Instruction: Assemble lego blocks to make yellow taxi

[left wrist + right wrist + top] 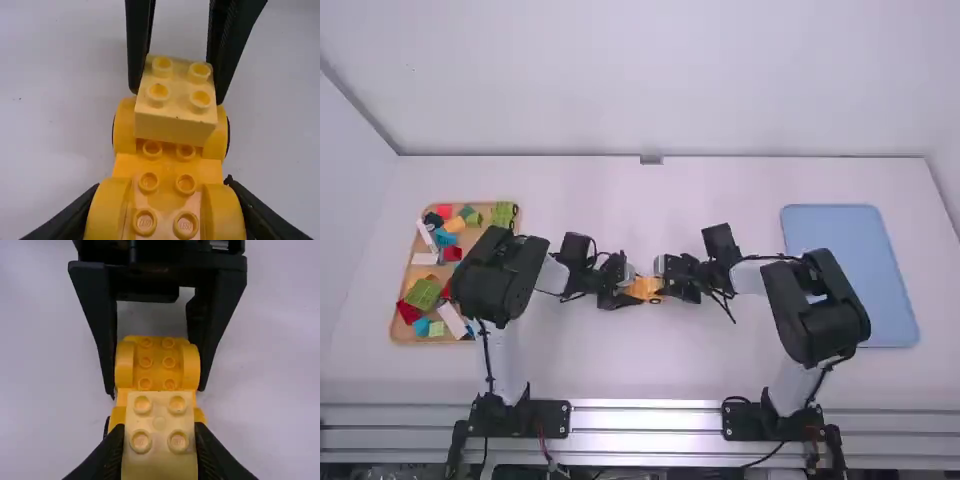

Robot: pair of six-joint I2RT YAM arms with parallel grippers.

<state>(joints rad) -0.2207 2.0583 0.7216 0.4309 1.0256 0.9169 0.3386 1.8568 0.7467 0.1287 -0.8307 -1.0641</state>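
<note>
In the high view my left gripper and right gripper meet over the table's middle, with the orange-yellow car base between them. The left gripper grips the car base across its near fenders in the left wrist view. A pale yellow 2x2 block is at the base's other end, over the far wheels. In the right wrist view the right gripper is closed on both sides of that block. Whether the block's underside touches the base's studs I cannot tell.
A wooden tray of mixed coloured blocks stands at the left, partly behind the left arm. At the right lies a blue tray, beside the right arm's bend. The two grippers nearly touch each other.
</note>
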